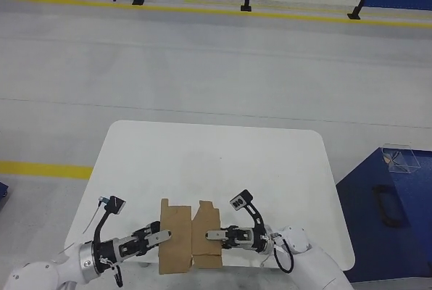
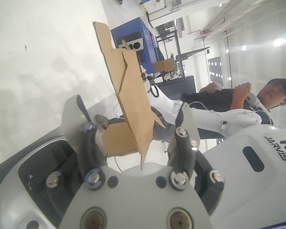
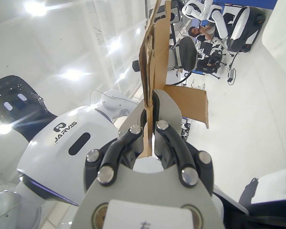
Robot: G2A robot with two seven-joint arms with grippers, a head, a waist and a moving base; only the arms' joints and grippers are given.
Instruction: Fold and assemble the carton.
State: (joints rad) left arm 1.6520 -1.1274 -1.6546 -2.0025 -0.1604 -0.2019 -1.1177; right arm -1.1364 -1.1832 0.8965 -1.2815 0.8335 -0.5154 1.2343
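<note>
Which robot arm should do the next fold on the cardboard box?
Probably the left. The right gripper is shut on the carton, holding it steady. The left gripper is open around the carton's edge, so it is free to grasp and fold.

The carton [image 1: 176, 239] is plain brown cardboard. My jaws are grey metal with black links. White tabletop [image 1: 201, 159]; grey floor [image 1: 201, 72], yellow stripes; dark blue cabinet [image 1: 412, 225] at four o'clock.
</note>
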